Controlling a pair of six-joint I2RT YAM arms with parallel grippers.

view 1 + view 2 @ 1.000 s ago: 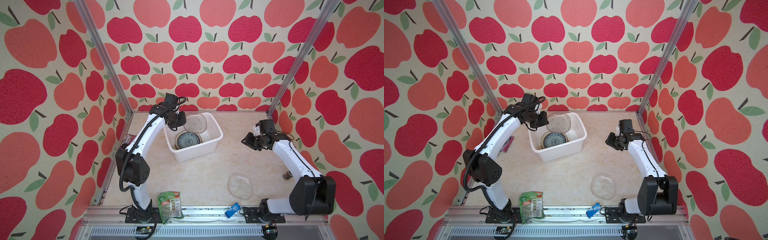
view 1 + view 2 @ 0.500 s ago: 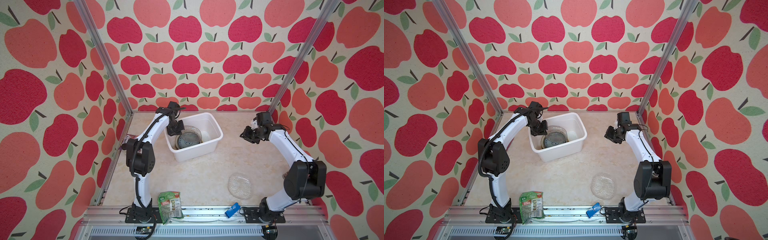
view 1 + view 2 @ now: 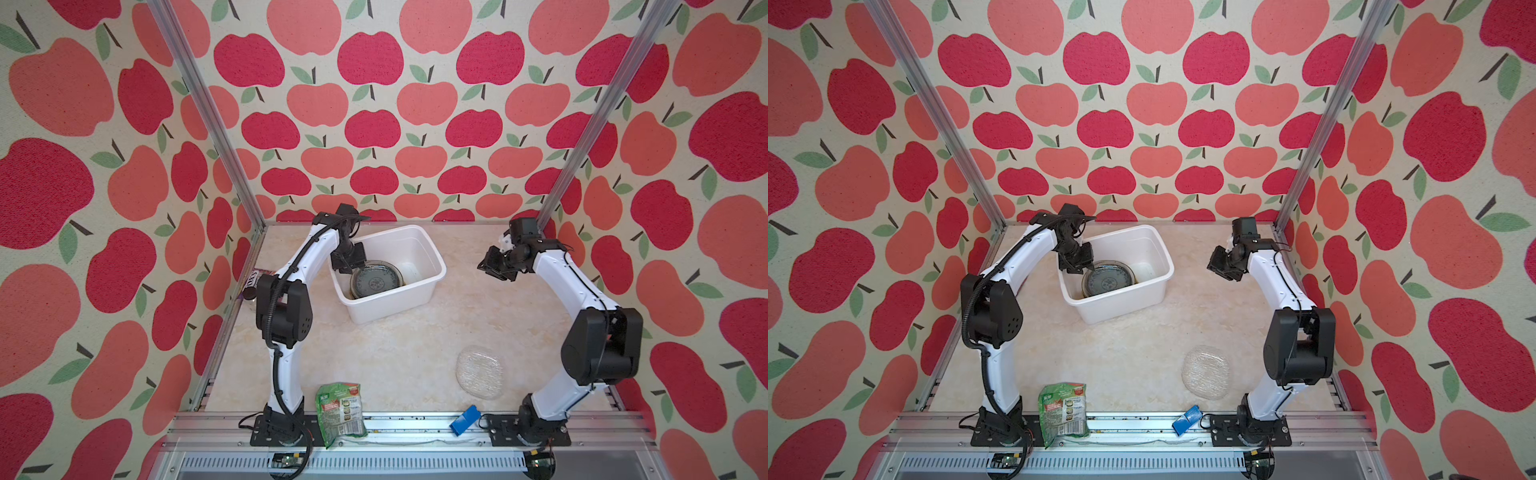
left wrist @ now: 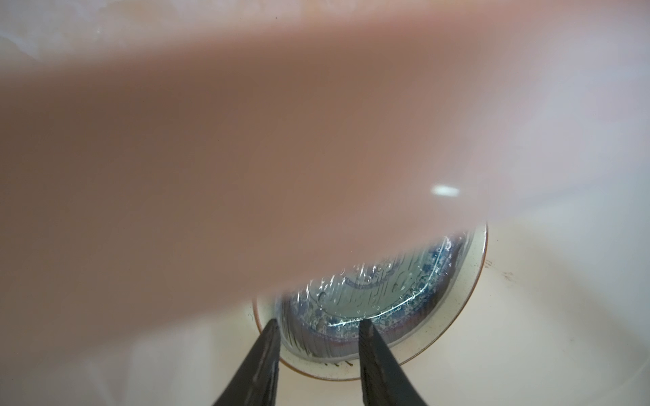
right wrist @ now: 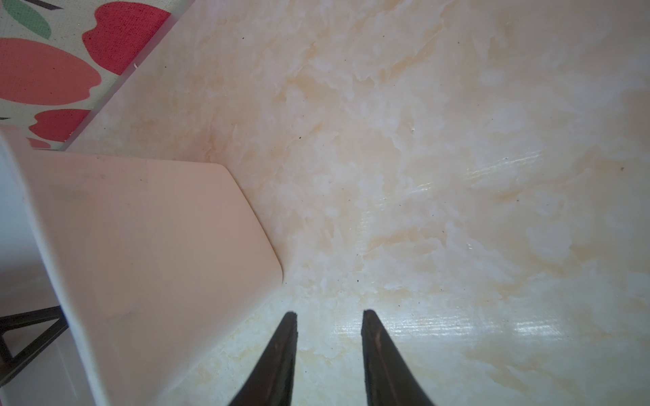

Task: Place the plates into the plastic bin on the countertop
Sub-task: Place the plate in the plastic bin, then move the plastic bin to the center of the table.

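Observation:
The plastic bin [image 3: 390, 309] [image 3: 1121, 305] stands at the back middle of the countertop [image 3: 374, 357]. Inside lies a stack of plates [image 3: 376, 283] [image 3: 1108, 283]. A grey glass plate [image 4: 373, 291] is on top, over a blue patterned one and a cream plate [image 4: 457, 309]. My left gripper [image 3: 347, 266] [image 3: 1077, 266] [image 4: 318, 321] hangs open just inside the bin's left corner, its fingertips either side of the glass plate's edge. A clear glass plate [image 3: 478, 372] [image 3: 1206, 372] lies at the near right. My right gripper [image 3: 490, 266] [image 3: 1217, 268] [image 5: 329, 313] is open and empty above the countertop, right of the bin [image 5: 158, 246].
A green snack packet [image 3: 340, 411] lies on the front rail beside the left arm's base. A small blue object [image 3: 465, 419] sits on the same rail near the right arm's base. A jar with a dark lid stands by the left wall. Apple-patterned walls enclose three sides.
My left gripper brought the tilted glass plate down onto the stack in the bin and then opened off it. My right gripper shifted slightly towards the back.

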